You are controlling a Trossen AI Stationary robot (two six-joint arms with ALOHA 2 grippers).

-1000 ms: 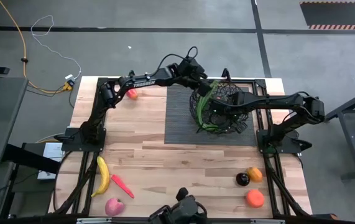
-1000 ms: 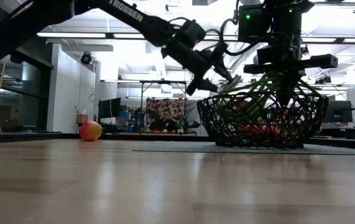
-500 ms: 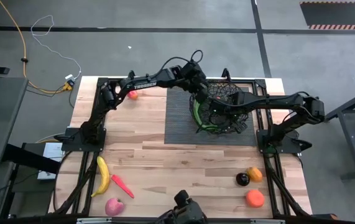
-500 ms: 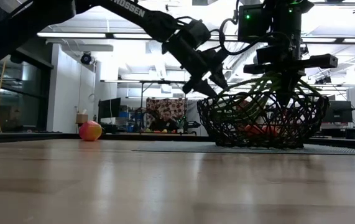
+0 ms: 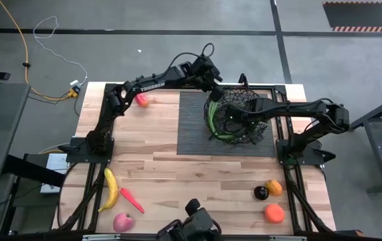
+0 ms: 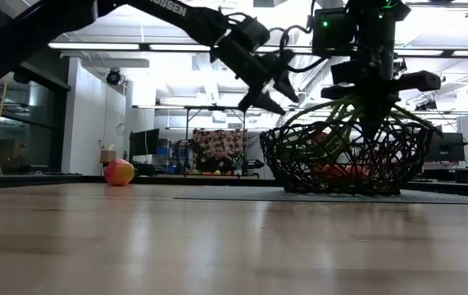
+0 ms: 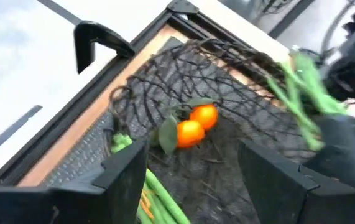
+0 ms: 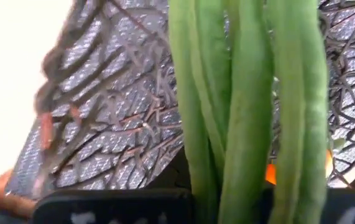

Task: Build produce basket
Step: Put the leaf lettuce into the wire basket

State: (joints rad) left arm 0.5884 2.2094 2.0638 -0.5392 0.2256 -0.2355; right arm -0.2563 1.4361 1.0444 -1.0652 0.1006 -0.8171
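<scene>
The black wire basket (image 5: 239,100) stands on the dark ribbed mat (image 5: 192,130), with small oranges (image 7: 196,124) inside it. My right gripper (image 5: 236,122) is over the basket's middle, shut on a bundle of long green beans (image 5: 211,124). The beans curve along the basket's left wall. My left gripper (image 5: 213,84) is open and empty above the basket's far-left rim, clear of the beans; it also shows in the low view (image 6: 273,92). A red-yellow fruit (image 5: 141,101) lies on the table at the far left. My right gripper pinches the bean bundle (image 8: 239,180) between its two fingers, several beans together. The fingers come from above, pointing down into the basket (image 6: 373,123). The beans arch down from the hold to both sides (image 6: 315,123), their ends resting against the basket's wire wall.
A banana (image 5: 111,189), a carrot (image 5: 132,199) and a pink apple (image 5: 123,222) lie at the near left. A dark round fruit (image 5: 261,193) and two oranges (image 5: 274,187) (image 5: 274,213) lie at the near right. Bare wood lies between them.
My left gripper has drawn back from the beans, going up and toward the table's far-left, away from the basket's rim. The beans' far end, which stuck up above the rim, has dropped and now lies along the basket's left wall.
</scene>
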